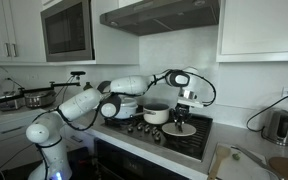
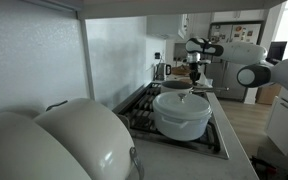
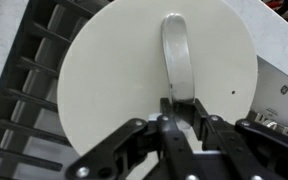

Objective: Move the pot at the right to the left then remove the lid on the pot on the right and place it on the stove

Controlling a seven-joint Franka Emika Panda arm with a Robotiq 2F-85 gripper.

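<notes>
A flat cream lid (image 3: 114,90) lies low over the black stove (image 3: 24,95), its disc covering the dark grates. The gripper (image 3: 181,108) is pressed together on one end of the lid's raised strap handle (image 3: 176,50), probably to keep the disc level for setting down. Whether the lid touches the grates cannot be told. In an exterior view, the open pot (image 1: 156,114) stands just beside the lid, toward the wall. Bare grate lies open on the lid's far side. The knobs (image 1: 134,128) along the front edge are near, and a kettle (image 1: 279,125) stands well apart.
</notes>
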